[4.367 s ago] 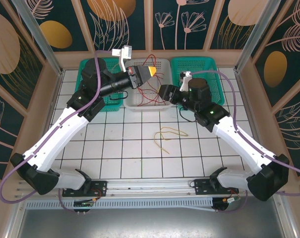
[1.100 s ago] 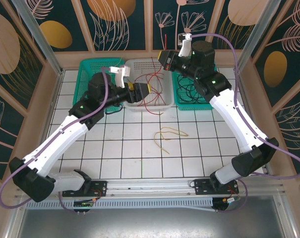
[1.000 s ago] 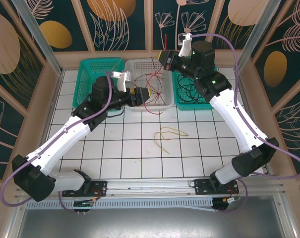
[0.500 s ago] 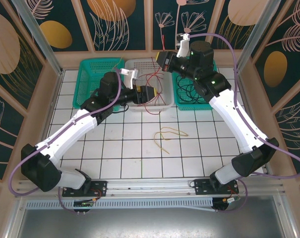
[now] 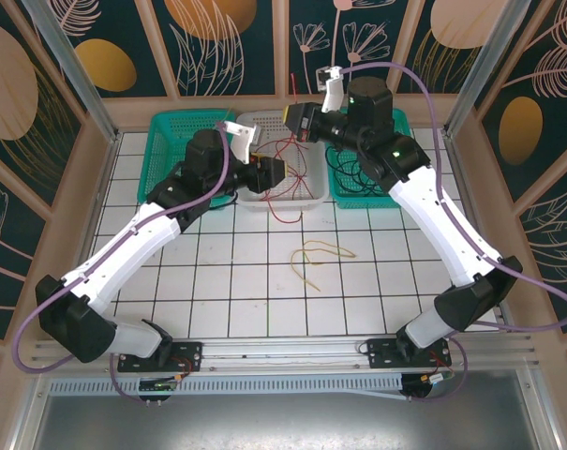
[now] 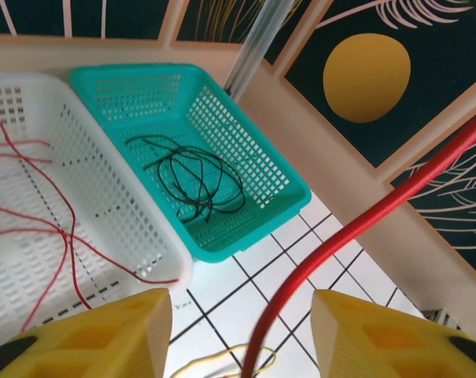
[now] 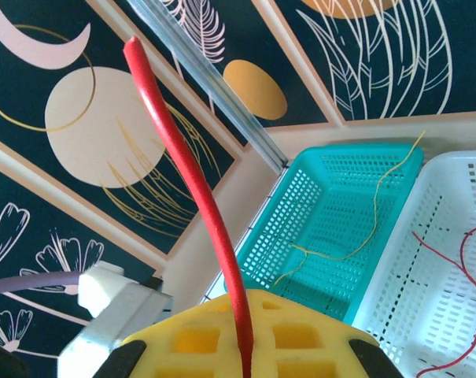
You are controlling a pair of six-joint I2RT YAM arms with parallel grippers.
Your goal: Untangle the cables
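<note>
Across the whole floor of the cell we see the tiled table (image 5: 236,272), and the white basket (image 5: 306,194) sits at its far edge. Just left of the white basket stands the left teal basket (image 5: 171,129), and just right of it the right teal basket (image 6: 253,150).

Over the near left part of the white basket we find the left gripper (image 5: 274,172). Its yellow fingers (image 6: 104,335) are spread wide and grasp nothing. A red length (image 6: 356,228) crosses the gap between them.

Above the white basket's far rim hangs the right gripper (image 5: 290,116), its fingers (image 7: 300,339) clenched on a red strand (image 7: 194,181) that rises from between the pads. We cannot tell whether this strand and the red length are one cable.

Inside the white basket lie the red cables (image 5: 297,155) in loose loops, and one trails over its near rim. Black cables (image 6: 194,177) are coiled in the basket to its right. A thin yellow wire (image 7: 356,236) lies in the basket to its left. A pale yellow cable (image 5: 316,253) lies on the tiles in front of the white basket, well apart from it.
</note>
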